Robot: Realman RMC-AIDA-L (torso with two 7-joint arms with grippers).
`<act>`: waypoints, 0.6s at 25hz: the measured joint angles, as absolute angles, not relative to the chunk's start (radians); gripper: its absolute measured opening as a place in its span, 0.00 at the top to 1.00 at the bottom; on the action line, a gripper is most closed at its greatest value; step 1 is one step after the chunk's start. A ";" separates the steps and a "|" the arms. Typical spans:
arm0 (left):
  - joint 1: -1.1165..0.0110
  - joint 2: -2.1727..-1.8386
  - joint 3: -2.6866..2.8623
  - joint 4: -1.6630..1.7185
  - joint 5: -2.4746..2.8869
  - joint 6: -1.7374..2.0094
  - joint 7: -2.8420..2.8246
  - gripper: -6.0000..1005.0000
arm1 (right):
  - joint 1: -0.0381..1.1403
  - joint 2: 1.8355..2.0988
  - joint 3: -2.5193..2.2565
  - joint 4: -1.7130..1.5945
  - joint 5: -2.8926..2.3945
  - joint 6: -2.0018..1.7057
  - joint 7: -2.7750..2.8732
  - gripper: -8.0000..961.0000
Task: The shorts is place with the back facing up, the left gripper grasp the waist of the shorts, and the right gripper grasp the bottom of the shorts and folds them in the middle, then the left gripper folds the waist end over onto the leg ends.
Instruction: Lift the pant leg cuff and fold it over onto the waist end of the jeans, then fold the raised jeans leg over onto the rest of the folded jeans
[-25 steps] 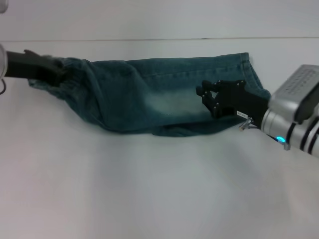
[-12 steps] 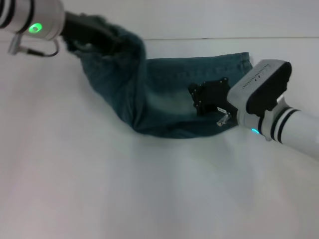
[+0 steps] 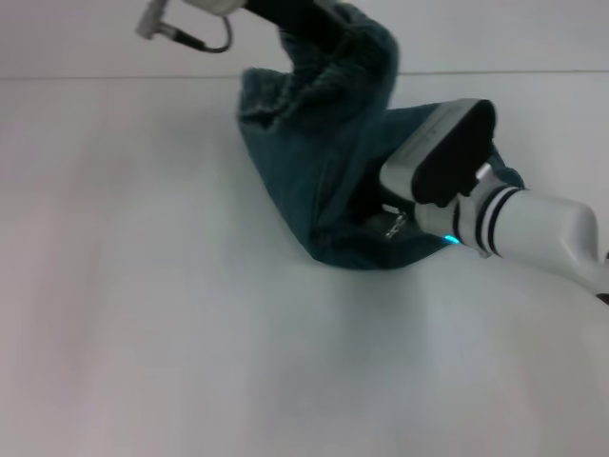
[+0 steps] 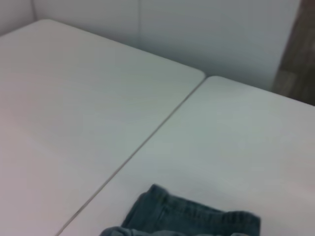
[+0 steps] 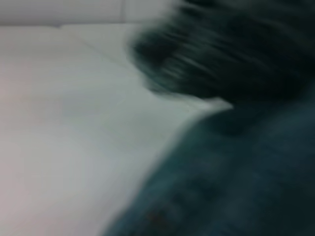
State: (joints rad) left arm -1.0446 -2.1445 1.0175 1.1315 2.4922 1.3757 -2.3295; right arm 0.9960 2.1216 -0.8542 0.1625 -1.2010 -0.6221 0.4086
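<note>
waist [image 3: 319,71] lifted higher and rightward by left gripper [image 3: 285,14], right gripper jaws hidden under shorts [image 3: 324,190]

I work on a white table [image 3: 190,333], matte and plain, running from the near edge to the far side across the whole width. A thin dark seam [image 3: 114,77] crosses it along the far side, left to right. In my left wrist view the same kind of seam [image 4: 147,142] divides two white panels. Beyond them stands a pale wall [image 4: 197,29], with a brown strip of floor [image 4: 298,59] beside it.
</note>
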 joint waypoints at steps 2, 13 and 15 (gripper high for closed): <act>-1.060 -2.154 1.032 1.116 2.499 1.361 -2.332 0.91 | 1.013 2.122 -0.843 0.179 -1.268 -0.633 0.436 0.99; -1.081 -2.162 1.161 1.014 2.510 1.243 -2.336 0.90 | 0.914 2.100 -0.622 0.154 -1.533 -0.725 0.512 0.99; -1.080 -2.164 1.180 1.001 2.510 1.217 -2.335 0.90 | 0.851 2.096 -0.629 0.103 -1.538 -0.773 0.548 0.99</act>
State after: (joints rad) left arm -1.0799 -2.1637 1.1800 1.0014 2.5099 1.2165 -2.3345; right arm 0.8514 2.0959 -0.6286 0.1027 -1.5378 -0.7728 0.5476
